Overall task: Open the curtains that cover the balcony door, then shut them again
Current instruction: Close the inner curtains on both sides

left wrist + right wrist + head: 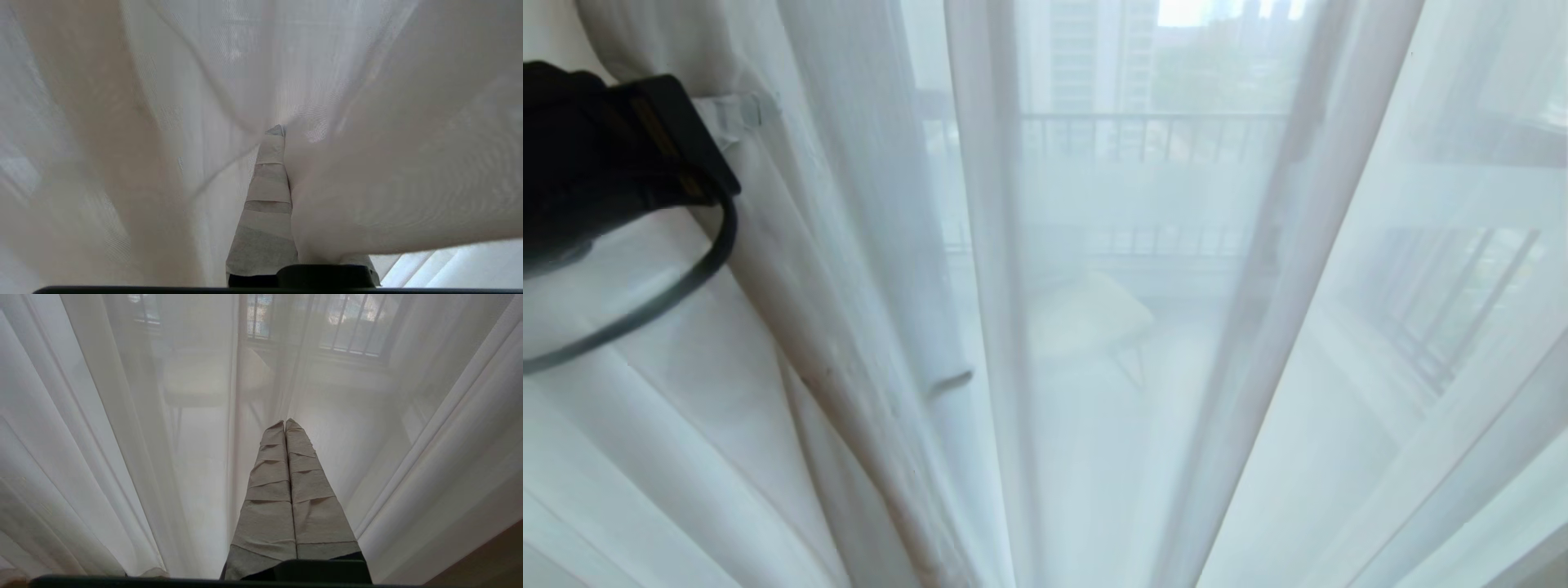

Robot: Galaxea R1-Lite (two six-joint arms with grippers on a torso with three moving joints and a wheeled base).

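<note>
Sheer white curtains, soft vert. folds

Left gripper raised with jaws pinched together; right gripper clamped closed.

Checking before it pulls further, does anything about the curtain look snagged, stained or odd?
The sheer curtain hangs untorn. One fold at lower left carries a dark smudge. The left gripper is shut on the fabric, bunching it.

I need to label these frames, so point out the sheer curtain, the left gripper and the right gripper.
sheer curtain (1094,343): head view, see-through panel
left gripper (282,132): left wrist view, tip, shut on fabric
right gripper (285,424): right wrist view, closed fingertips
</note>
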